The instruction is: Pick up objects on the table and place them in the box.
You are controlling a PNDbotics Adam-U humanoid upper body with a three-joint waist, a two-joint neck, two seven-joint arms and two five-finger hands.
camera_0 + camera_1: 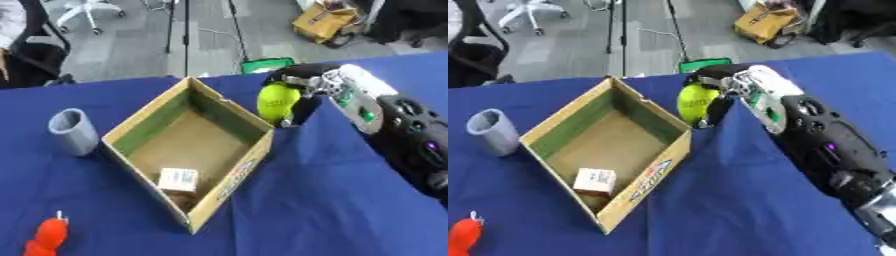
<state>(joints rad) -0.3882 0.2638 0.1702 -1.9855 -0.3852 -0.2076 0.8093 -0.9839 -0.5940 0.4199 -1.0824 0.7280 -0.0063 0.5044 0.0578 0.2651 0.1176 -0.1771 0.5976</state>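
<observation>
- The right hand (pixel 302 87) is seen curled round a yellow-green ball (pixel 277 100), just beside the box (pixel 229 186).
- The worktop (pixel 324 200) is covered in blue cloth; grey floor (pixel 131 45) is seen beyond.

- The bench (pixel 332 200) is covered with a deep blue cloth, which lies in soft folds below the right hand (pixel 302 92).
- An open tan cardboard box (pixel 232 177) with a green-tinted inner wall sits on the cloth just to the left of the hand, one corner pointing at it.
- A grey cylindrical cup (pixel 74 131) stands upright on the cloth well to the left of the hand, beyond the box.
- An orange-red lumpy plastic object (pixel 45 237) lies far from the hand, at the near left corner, partly cut off by the edge of both views.
</observation>
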